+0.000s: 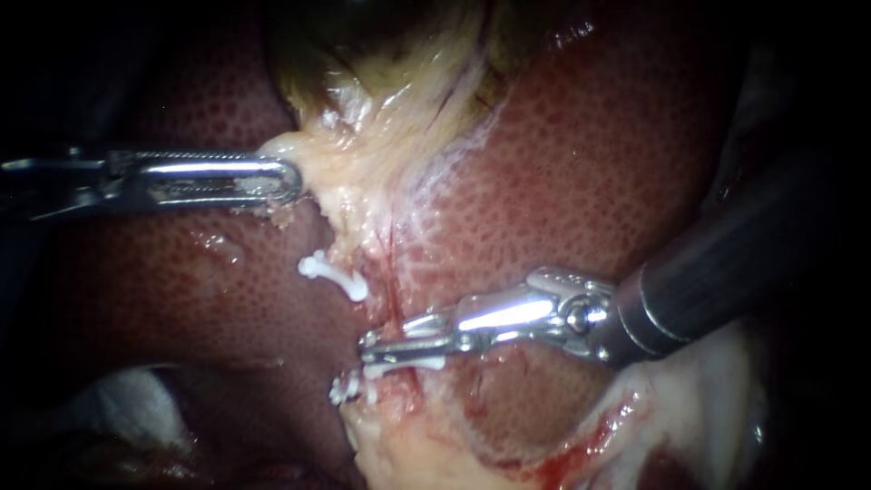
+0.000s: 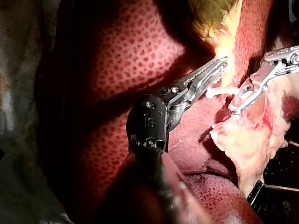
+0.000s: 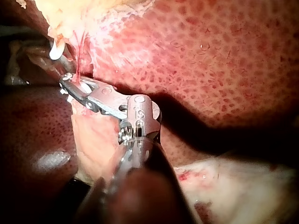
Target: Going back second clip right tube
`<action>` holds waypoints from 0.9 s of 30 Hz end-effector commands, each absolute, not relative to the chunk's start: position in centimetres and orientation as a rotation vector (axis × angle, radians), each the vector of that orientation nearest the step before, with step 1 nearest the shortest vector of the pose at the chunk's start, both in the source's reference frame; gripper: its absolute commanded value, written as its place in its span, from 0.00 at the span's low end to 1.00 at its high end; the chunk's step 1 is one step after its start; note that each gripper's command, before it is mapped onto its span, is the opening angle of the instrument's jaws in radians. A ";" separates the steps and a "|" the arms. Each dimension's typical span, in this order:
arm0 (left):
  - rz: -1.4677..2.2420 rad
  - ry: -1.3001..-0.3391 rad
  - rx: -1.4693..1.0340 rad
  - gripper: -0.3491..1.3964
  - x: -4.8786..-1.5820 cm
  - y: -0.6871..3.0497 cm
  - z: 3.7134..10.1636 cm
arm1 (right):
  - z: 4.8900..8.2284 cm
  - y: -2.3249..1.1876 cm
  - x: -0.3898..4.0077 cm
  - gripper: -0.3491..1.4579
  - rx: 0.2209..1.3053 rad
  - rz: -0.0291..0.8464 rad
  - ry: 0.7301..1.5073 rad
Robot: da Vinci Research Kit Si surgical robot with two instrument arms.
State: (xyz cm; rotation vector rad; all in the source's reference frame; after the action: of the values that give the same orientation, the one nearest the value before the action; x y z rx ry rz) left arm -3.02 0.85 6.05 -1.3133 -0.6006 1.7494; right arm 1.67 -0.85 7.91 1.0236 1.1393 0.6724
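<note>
The right instrument (image 1: 367, 347) is seen coming in from the right over the liver (image 1: 581, 181). Its claw is slightly spread, with a narrow gap showing at the tips. A white clip (image 1: 408, 365) lies crosswise on a thin reddish tube (image 1: 396, 290), just under the lower half of the claw and touching it. In the right wrist view, white is seen between the 2 halves of the claw.

2 more white clips are seen beside the claw. An upper clip (image 1: 333, 277) sits apart from the tips, toward the left instrument (image 1: 288, 177). A lower clip (image 1: 349, 390) sits just past the tips, at the edge of the pale tissue (image 1: 345, 172).

The left instrument's claw is pressed together on a fold of the pale fatty tissue at the lower edge of the gallbladder (image 1: 381, 54). It is well apart from the right instrument.
</note>
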 end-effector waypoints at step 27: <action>1.750 -0.603 -1.314 0.00 -2.99 0.87 6.08 | 7.97 -0.64 1.64 0.47 0.762 0.598 1.205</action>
State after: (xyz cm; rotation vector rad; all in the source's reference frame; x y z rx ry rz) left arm -2.99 0.87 6.08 -1.3140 -0.6033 1.7504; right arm 1.63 -0.64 7.98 0.7620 1.2056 0.5949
